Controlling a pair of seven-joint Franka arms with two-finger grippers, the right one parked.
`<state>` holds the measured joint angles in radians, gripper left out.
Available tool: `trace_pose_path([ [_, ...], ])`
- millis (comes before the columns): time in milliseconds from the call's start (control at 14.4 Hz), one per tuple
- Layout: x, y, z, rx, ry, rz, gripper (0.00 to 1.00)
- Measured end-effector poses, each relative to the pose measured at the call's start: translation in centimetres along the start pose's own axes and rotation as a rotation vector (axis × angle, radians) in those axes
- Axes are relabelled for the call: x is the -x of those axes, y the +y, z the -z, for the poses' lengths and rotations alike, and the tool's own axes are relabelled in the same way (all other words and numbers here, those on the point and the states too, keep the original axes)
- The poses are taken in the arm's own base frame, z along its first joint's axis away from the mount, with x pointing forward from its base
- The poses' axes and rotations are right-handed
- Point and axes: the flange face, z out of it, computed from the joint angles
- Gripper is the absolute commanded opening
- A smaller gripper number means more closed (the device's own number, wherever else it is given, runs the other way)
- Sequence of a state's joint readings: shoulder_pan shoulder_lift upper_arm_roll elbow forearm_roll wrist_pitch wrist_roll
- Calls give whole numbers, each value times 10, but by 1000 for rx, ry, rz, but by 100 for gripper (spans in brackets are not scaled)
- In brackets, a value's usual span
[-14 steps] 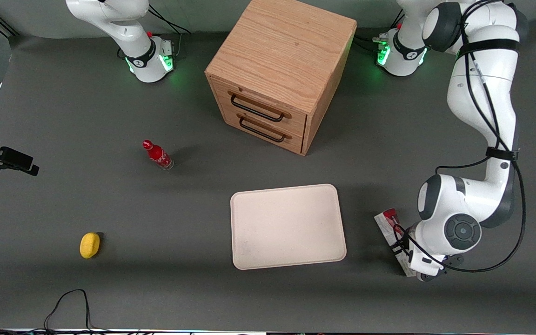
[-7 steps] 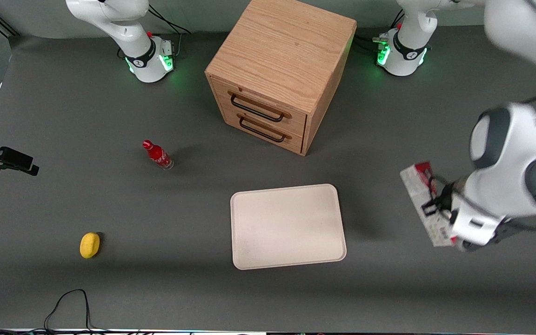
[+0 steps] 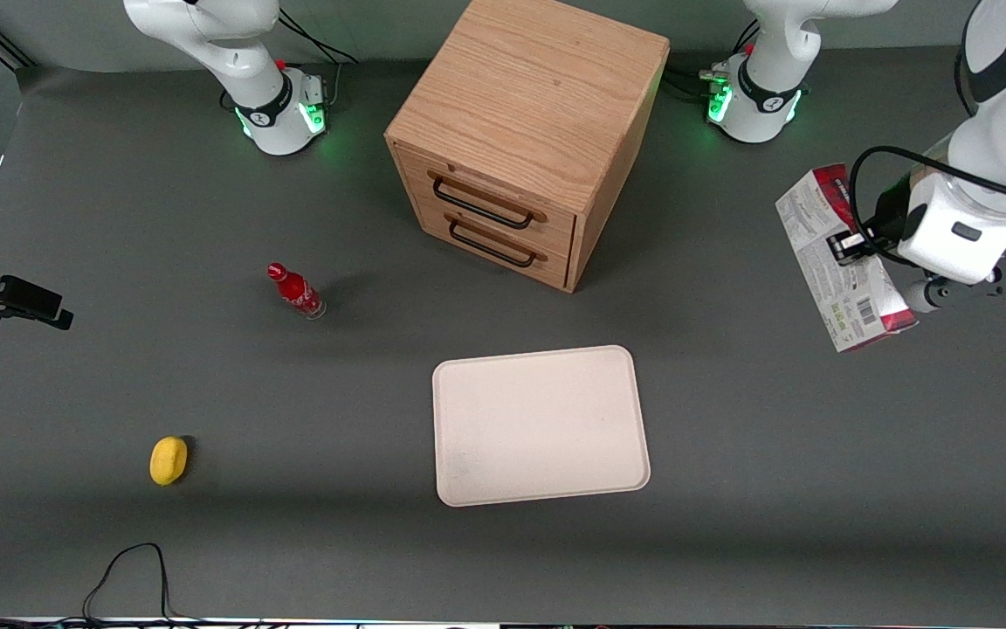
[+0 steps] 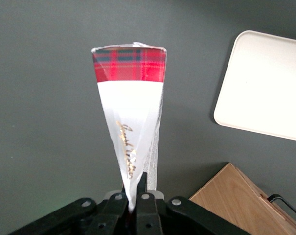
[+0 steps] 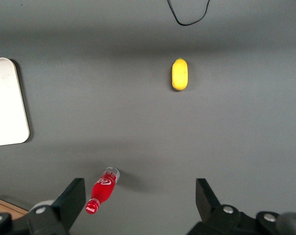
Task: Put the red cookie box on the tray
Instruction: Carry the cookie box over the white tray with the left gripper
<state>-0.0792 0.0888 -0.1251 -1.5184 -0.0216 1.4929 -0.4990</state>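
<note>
My left gripper point(image 3: 871, 243) is shut on the red cookie box point(image 3: 835, 262) and holds it high above the table, toward the working arm's end. The box's white-grey face with small print and a barcode faces the front camera. In the left wrist view the gripper point(image 4: 135, 193) pinches the box point(image 4: 130, 98) on its thin edge, with the red tartan end away from the fingers. The cream-white tray point(image 3: 540, 425) lies flat on the table, nearer the front camera than the cabinet. It also shows in the left wrist view point(image 4: 265, 88) and the right wrist view point(image 5: 6, 103).
A wooden drawer cabinet point(image 3: 525, 131) with two closed drawers stands at the middle back. A small red bottle point(image 3: 295, 291) and a yellow lemon point(image 3: 168, 459) sit toward the parked arm's end. A black cable point(image 3: 132, 568) loops at the front edge.
My left gripper has lifted the cookie box off the table and carried it up and away from the front camera. The tray and other things have not moved.
</note>
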Motion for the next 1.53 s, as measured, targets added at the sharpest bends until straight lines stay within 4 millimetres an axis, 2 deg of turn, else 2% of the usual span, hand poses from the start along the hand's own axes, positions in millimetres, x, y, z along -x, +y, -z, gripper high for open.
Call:
trace_pose_path([
  [208, -6, 19, -16, 9, -4, -32, 0],
  [347, -13, 48, -27, 18, -5, -71, 0],
  [486, -27, 87, -43, 28, -18, -120, 0],
  [625, -45, 135, -72, 37, -31, -154, 0],
  [833, -65, 213, -134, 55, -18, -122, 0],
  [972, -74, 245, -174, 69, 4, -114, 0],
  [1111, -87, 255, -207, 63, 28, -113, 0],
  [1250, -97, 258, -231, 55, 61, -115, 0],
  [1528, -105, 266, -281, 67, 80, -120, 0],
])
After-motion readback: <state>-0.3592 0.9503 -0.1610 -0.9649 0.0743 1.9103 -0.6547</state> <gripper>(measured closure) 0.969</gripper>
